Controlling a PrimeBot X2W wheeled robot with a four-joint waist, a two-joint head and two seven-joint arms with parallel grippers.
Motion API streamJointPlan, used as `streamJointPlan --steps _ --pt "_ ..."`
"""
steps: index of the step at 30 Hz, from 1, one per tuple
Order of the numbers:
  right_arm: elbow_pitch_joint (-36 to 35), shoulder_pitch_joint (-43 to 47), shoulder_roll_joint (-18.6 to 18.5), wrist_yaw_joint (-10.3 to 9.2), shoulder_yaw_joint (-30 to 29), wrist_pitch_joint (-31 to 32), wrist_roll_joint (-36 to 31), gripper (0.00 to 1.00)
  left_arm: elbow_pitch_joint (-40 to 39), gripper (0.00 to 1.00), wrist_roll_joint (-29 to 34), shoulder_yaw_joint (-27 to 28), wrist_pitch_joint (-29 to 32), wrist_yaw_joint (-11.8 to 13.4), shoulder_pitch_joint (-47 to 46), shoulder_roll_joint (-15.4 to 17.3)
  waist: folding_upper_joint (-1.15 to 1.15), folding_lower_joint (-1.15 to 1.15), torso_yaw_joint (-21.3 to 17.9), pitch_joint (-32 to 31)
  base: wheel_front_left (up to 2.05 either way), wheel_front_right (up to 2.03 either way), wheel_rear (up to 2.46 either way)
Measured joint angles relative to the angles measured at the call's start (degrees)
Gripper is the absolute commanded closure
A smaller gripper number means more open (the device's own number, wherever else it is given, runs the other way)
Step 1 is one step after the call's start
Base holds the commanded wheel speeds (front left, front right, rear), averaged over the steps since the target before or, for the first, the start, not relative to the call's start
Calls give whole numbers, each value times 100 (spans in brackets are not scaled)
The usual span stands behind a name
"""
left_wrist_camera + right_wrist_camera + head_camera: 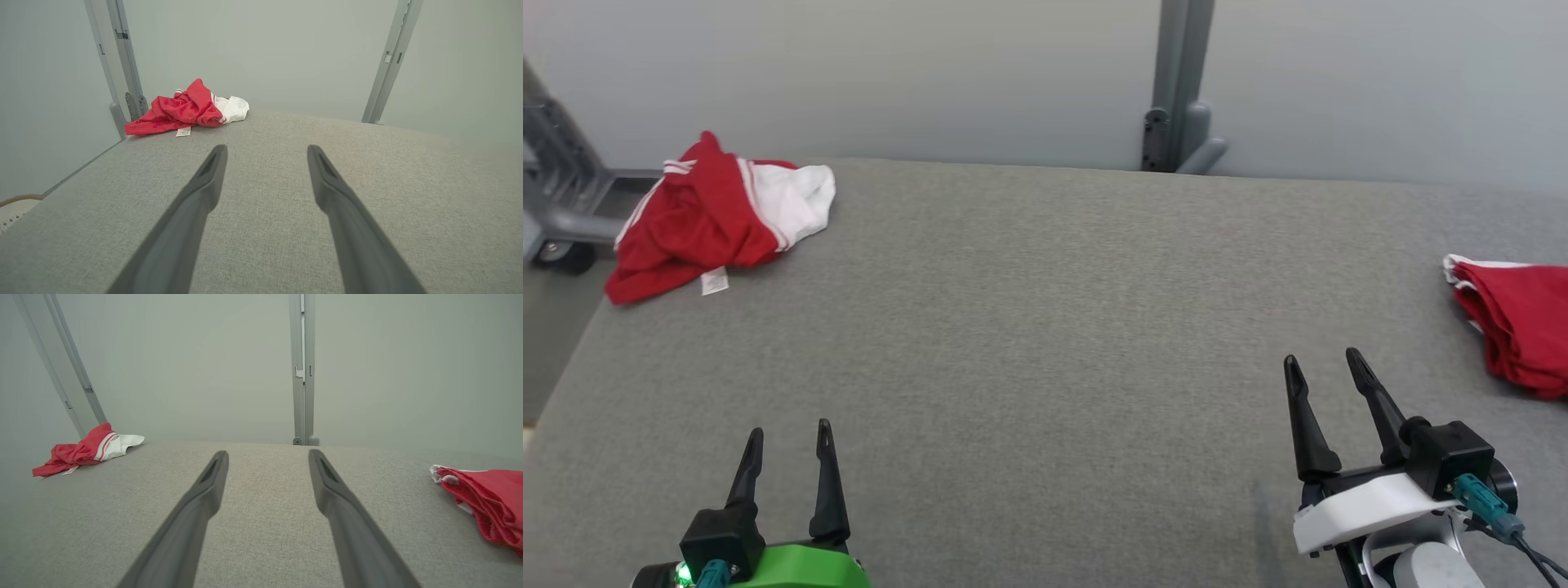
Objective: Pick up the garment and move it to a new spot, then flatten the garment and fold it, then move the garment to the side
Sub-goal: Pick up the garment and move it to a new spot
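A crumpled red and white garment (715,216) lies at the far left corner of the grey table (1045,327), with a white label showing at its front edge. It also appears in the left wrist view (186,109) and the right wrist view (83,451). A second red garment (1519,327) lies folded at the table's right edge, seen too in the right wrist view (488,498). My left gripper (790,437) hovers open near the front left, holding nothing. My right gripper (1325,363) is open at the front right, a short way left of the folded garment.
A grey upright post (1180,82) stands behind the table's far edge against a pale wall. A grey frame with a wheel (560,253) stands off the table's left side. The table's left edge drops to the floor.
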Motion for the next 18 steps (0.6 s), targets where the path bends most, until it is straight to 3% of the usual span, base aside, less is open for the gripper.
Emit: streamJointPlan --steps 18 --pt "54 -172 10 0 302 0 41 0 -234 0 24 259 -8 49 215 22 0 0 1924 52 0 0 0"
